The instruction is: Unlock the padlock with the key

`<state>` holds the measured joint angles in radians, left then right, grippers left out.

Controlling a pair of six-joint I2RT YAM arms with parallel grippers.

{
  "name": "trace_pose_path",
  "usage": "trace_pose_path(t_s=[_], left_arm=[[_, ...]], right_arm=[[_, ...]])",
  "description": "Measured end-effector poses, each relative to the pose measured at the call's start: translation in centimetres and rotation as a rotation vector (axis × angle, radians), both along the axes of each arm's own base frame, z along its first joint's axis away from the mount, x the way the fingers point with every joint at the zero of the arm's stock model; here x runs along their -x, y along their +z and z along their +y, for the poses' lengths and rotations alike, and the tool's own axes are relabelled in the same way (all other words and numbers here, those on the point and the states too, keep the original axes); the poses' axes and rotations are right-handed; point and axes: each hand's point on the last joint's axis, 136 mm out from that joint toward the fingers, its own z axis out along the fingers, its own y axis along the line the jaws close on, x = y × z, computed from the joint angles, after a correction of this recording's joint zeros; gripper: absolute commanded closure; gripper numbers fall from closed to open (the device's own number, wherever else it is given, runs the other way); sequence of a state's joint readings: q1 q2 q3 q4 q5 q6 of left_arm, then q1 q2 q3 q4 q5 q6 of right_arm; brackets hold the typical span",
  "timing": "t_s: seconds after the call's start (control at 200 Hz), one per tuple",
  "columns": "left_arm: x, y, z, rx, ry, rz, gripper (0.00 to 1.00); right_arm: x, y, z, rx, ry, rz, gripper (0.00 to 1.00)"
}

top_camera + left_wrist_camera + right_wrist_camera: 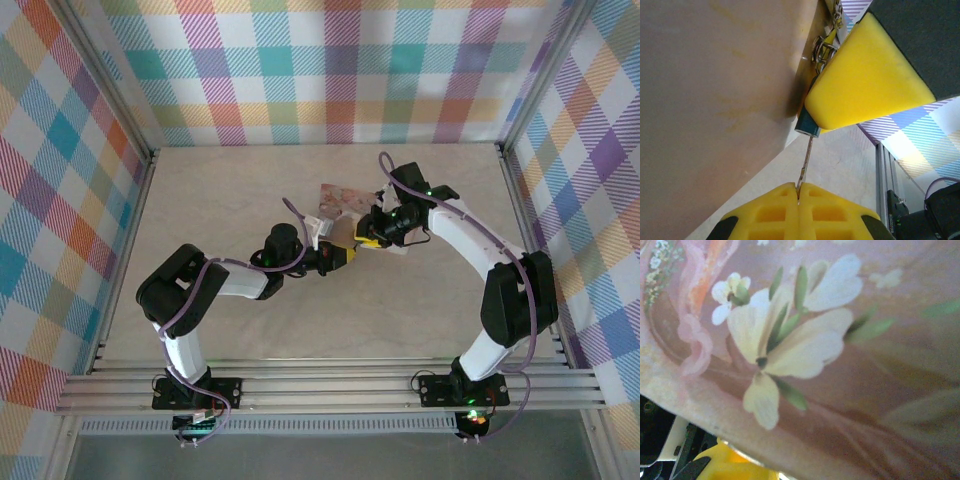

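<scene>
In the left wrist view my left gripper (799, 189) is shut on the key (806, 160), a thin grey metal strip. The key runs up into the bottom of the small blue padlock (807, 125). A yellow finger (865, 75) of my right gripper covers most of the padlock's body, and the silvery shackle (823, 47) shows above it at the box's clasp. From above, my left gripper (345, 258) and right gripper (368, 238) meet at the near side of the pink picture box (338, 203). The right wrist view shows the box's flowered lid (805, 340) very close.
The box's plain side (715, 100) stands close on the left of the left wrist view. Bare table (300, 320) lies between the arms and the aluminium rails (330, 385) at the near edge. Checked walls (330, 70) enclose the table.
</scene>
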<state>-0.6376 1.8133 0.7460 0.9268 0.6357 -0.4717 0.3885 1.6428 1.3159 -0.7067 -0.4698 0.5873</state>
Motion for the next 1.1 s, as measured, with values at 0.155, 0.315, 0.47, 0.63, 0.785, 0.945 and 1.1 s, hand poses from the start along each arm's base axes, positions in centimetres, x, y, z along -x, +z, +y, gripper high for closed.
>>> trace_pose_path(t_s=[0.155,0.315,0.47,0.63,0.785,0.945,1.1], left_arm=[[-0.3,0.2,-0.3,0.006,-0.001,0.003,1.00],[-0.4,0.4,-0.4,0.012,-0.006,0.009,1.00],[-0.5,0.6,-0.4,0.015,-0.014,0.023,1.00],[-0.9,0.5,-0.4,0.005,-0.014,0.046,1.00],[-1.2,0.4,-0.3,-0.008,-0.009,0.064,1.00],[-1.6,0.7,-0.3,-0.005,-0.007,0.061,1.00],[-1.3,0.8,-0.4,-0.004,-0.022,0.060,1.00]], right_arm=[[-0.1,0.2,0.0,-0.014,-0.001,0.001,1.00],[-0.2,0.4,0.0,-0.032,0.003,0.000,1.00],[-0.3,0.4,-0.2,-0.045,0.009,-0.006,1.00],[-0.2,0.4,-0.4,-0.060,0.013,-0.001,1.00],[-0.3,0.5,-0.6,-0.071,0.010,0.007,1.00],[0.1,0.6,-0.4,-0.085,0.021,0.019,1.00],[0.3,0.6,-0.4,-0.085,0.026,0.025,1.00]])
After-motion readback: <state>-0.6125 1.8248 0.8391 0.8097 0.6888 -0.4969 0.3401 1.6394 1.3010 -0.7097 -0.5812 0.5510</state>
